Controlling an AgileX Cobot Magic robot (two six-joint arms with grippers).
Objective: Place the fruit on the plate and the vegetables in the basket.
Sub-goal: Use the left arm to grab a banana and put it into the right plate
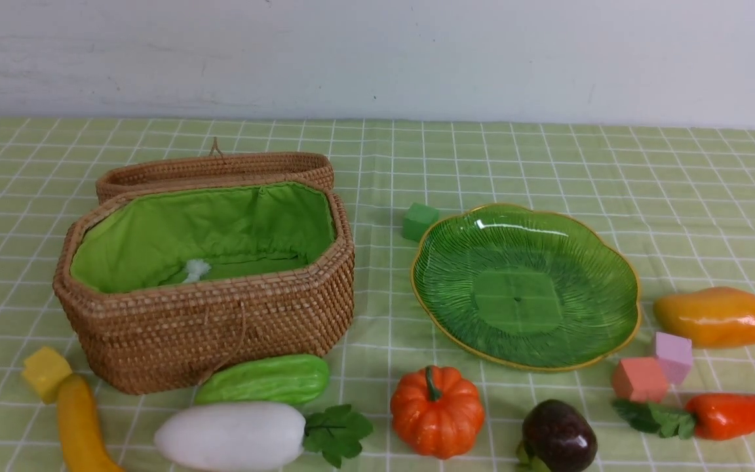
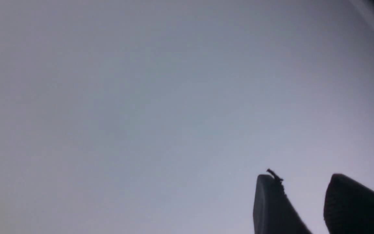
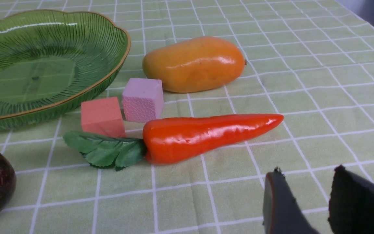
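Cut off: banana (image 1: 79, 426) and dark fruit (image 1: 558, 436) clipped by front view's lower edge; carrot (image 1: 738, 415) tip lost at its right edge, whole in right wrist view.
Hard to read: white tuft (image 1: 196, 269) on basket (image 1: 207, 334) lining, unidentifiable; left wrist view blank grey beyond the fingertips.
Long axes: banana near-to-far, far end beside yellow block (image 1: 44, 372); carrot left-right, leaves left; mango (image 1: 715, 316), cucumber (image 1: 266, 379), radish (image 1: 233, 434) left-right, radish leaves right.
Where: all on checked cloth; cucumber just beside basket's near wall, radish nearer still; pumpkin (image 1: 436, 413) upright, near plate (image 1: 522, 288); mango right of plate.
In the way: pink block (image 1: 674, 354) and salmon block (image 1: 638, 380) between mango and carrot; green block (image 1: 419, 221) at plate's far-left rim.
Left gripper (image 2: 300, 182): parted, holding nothing.
Right gripper (image 3: 307, 175): parted, empty, near carrot tip.
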